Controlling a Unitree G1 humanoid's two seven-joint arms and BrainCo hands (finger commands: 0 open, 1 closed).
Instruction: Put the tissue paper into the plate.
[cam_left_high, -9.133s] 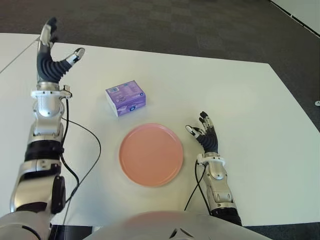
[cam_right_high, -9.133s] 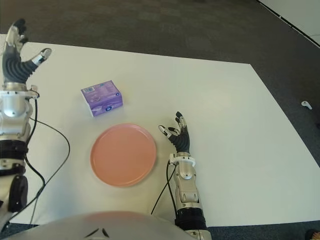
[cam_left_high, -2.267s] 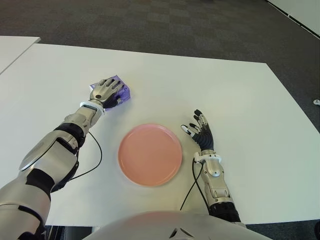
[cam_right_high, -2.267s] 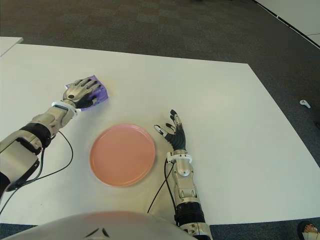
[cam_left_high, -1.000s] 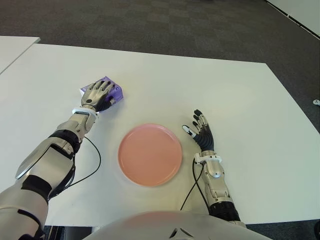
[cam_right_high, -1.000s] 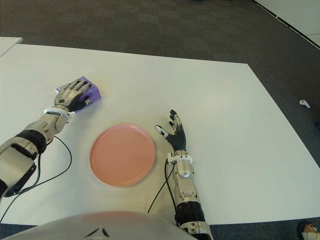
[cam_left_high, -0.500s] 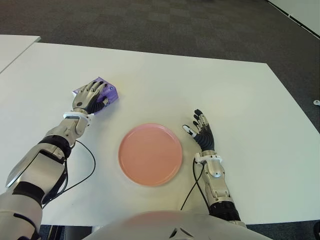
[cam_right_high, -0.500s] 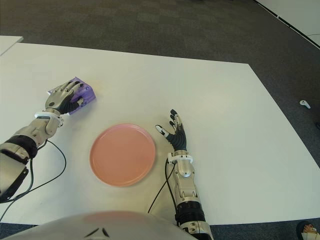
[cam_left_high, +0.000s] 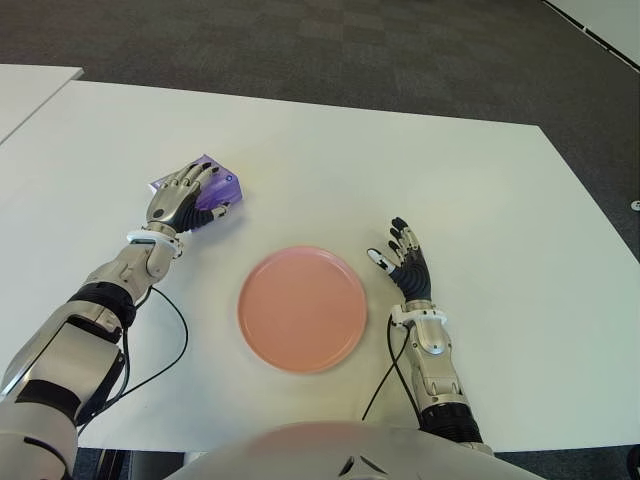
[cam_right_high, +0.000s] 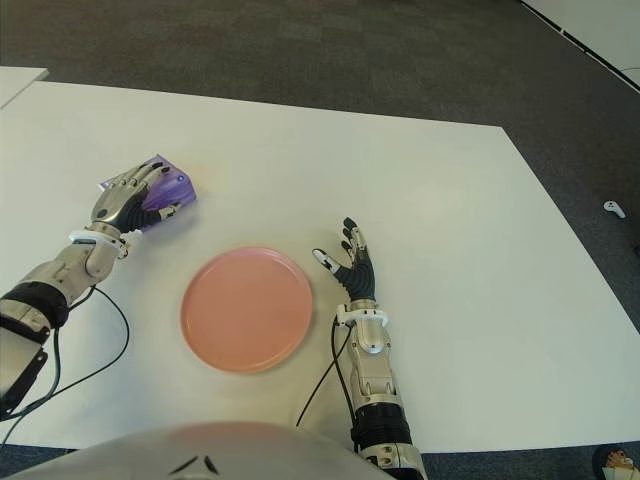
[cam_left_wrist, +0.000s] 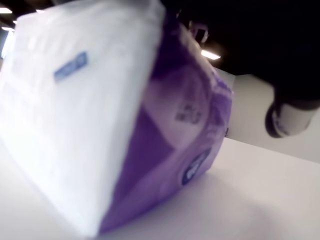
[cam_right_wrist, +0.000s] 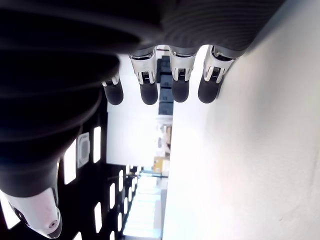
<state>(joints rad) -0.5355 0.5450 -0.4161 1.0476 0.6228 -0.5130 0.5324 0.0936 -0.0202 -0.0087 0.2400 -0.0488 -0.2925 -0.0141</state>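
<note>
Dragged leftward since earlier: tissue paper (cam_left_high: 212, 190), now on desk (cam_left_high: 480, 190) left of and beyond plate (cam_left_high: 302, 309), under open left hand (cam_left_high: 183, 196). Probably light, squashy; best pinched across sides. Right hand (cam_left_high: 405, 268) spread, idle right of plate.

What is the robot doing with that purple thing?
The robot's left hand has its fingers spread over the purple tissue pack, out on the white table to the left of the pink plate. The plate has nothing on it, so the tissues are not yet put there. Its right hand shows to the right of the plate with fingers spread, holding nothing.
</note>
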